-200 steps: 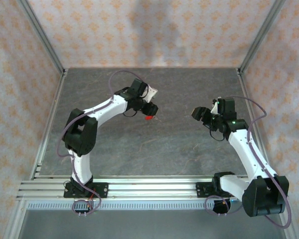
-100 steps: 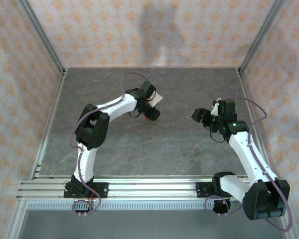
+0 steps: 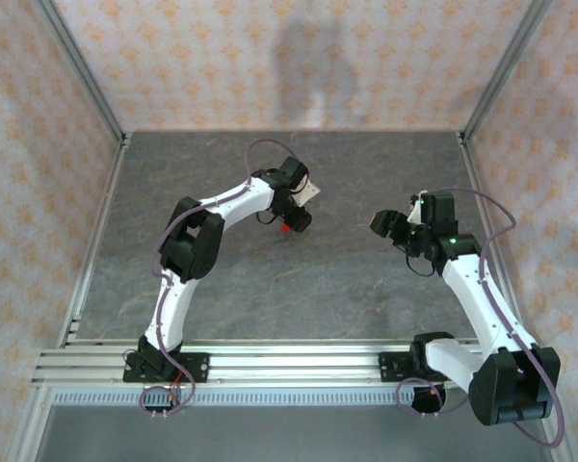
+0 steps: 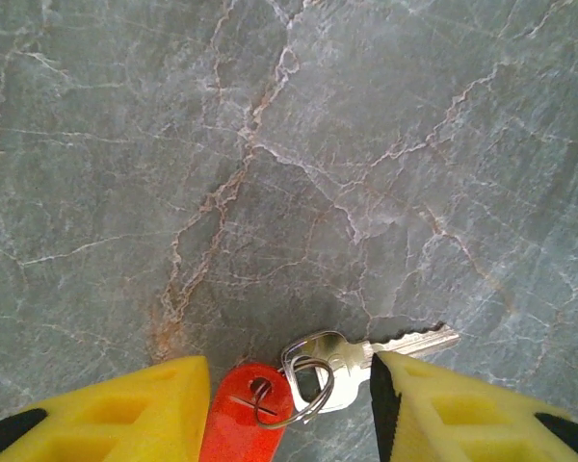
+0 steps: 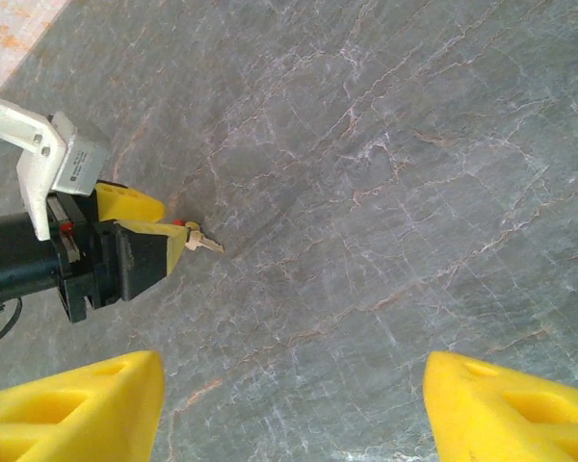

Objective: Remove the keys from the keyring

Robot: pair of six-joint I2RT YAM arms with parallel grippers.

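Note:
A silver key [image 4: 390,348] hangs on a wire keyring [image 4: 313,383] together with a red tag [image 4: 243,423], and all three lie on the grey stone table. My left gripper [image 4: 289,373] hovers low over them, open. Its yellow fingers [image 4: 125,416] stand on either side of the tag and ring, and the right-hand one covers part of the key's blade. From above, the left gripper [image 3: 296,218] sits at the table's middle with the red tag [image 3: 286,228] just below it. My right gripper [image 3: 385,222] hangs open to the right, with nothing between its fingers [image 5: 72,409].
The right wrist view takes in the left gripper [image 5: 125,252] and the key's tip [image 5: 210,245] at its upper left, with bare stone table [image 5: 385,221] between the two arms. Patterned walls and metal frame posts [image 3: 491,82] close in the table.
The left arm has swung its elbow rightward and its gripper has shifted slightly right over the tag. The right arm has stayed still.

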